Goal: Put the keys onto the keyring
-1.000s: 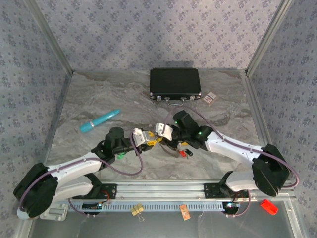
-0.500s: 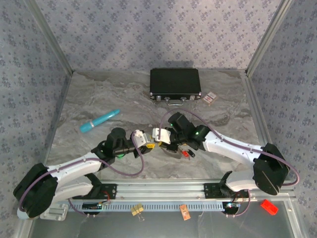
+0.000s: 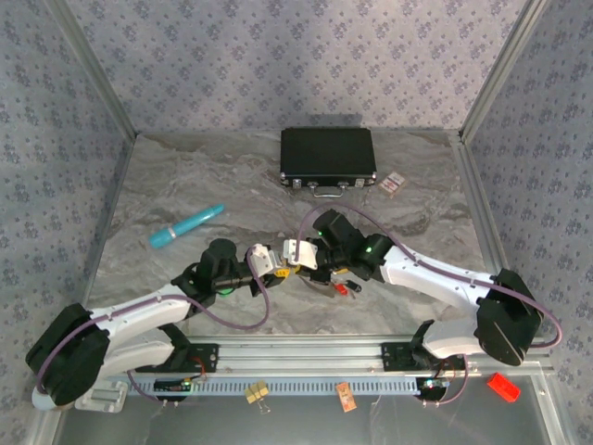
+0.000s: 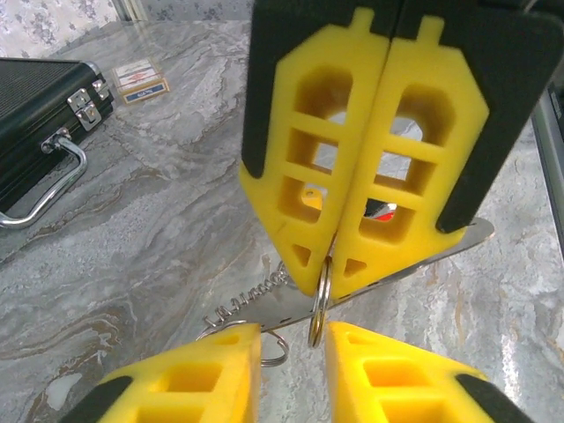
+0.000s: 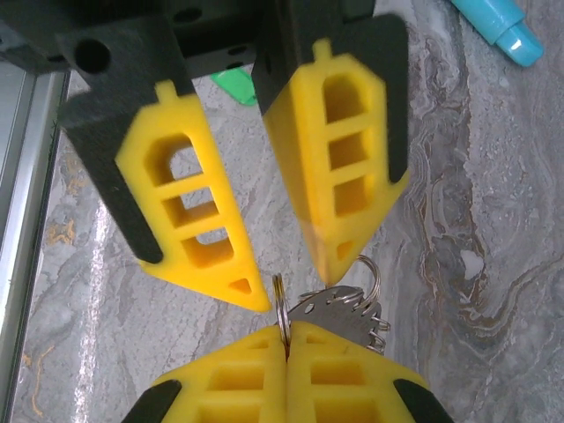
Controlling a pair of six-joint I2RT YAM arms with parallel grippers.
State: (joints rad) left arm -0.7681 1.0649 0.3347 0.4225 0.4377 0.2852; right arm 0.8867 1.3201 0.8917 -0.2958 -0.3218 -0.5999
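The keyring (image 4: 317,304) is a thin grey hoop joined to a flat metal plate (image 5: 344,308) with small rings and a fine chain. My right gripper (image 5: 286,333) is shut on the hoop's edge and holds it well above the table. My left gripper (image 4: 295,330) is open, one fingertip on each side of the hoop, not touching it. The two grippers meet tip to tip at mid-table: the left gripper (image 3: 269,262), the right gripper (image 3: 295,254). A red key (image 3: 341,287) lies under the right arm. A green key (image 5: 236,85) lies beside the left arm.
A black case (image 3: 328,155) with a metal handle lies at the back, two small cards (image 3: 395,182) to its right. A blue pen (image 3: 187,225) lies at the left. On the front rail sit a yellow binder clip (image 3: 258,393) and an orange tag (image 3: 346,397).
My right gripper has carried the keyring a little nearer. The left gripper's fingertips now flank the hoop.
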